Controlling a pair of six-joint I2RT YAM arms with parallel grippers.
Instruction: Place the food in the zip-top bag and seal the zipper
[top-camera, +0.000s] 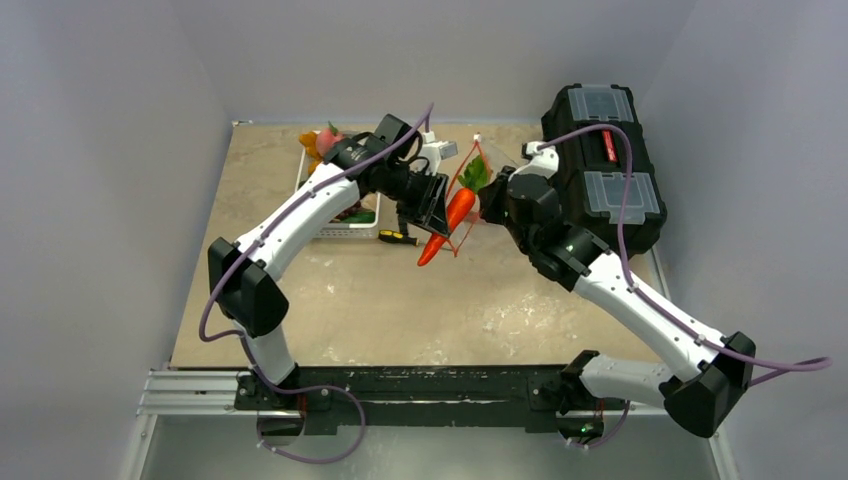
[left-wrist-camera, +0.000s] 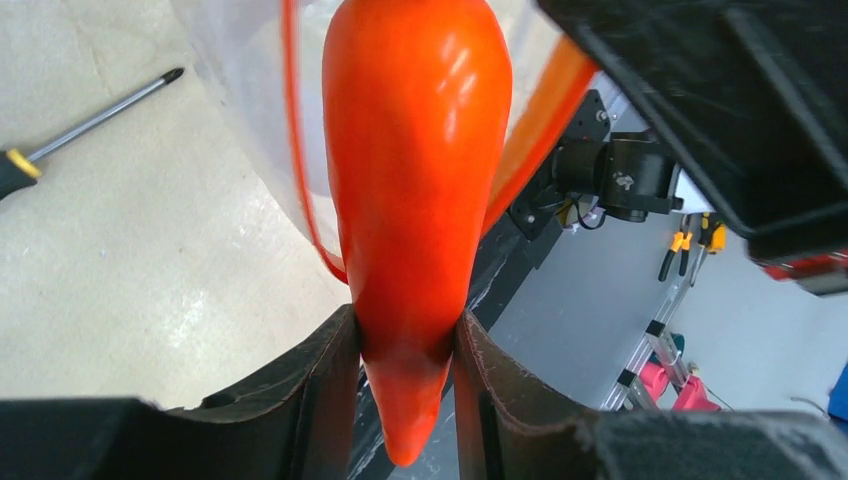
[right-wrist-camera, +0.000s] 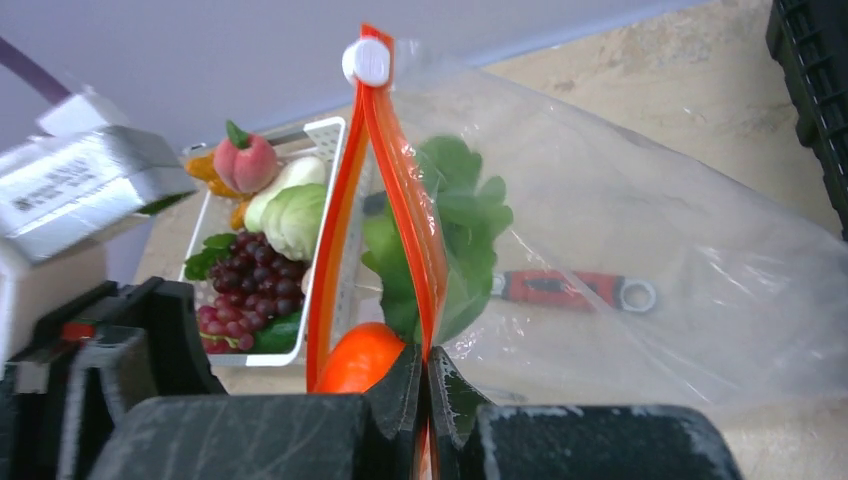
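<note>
Room: grey walls on 3 sides, beige stone-look table, black toolbox at far right.
L claw: closed on thin tip of carrot.
Carrot axis: runs from L claw straight to mouth of bag, leaf end first; leaves seem already inside.
R claw: pinched on zipper, holds bag up off table, mouth twd L arm.
Other food: grapes, peach, cabbage in white basket, beyond L arm.
Next, prob.: push carrot along its own axis, then let go.

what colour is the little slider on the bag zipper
White slider, on the orange zipper; clearest in the right wrist view.
</note>
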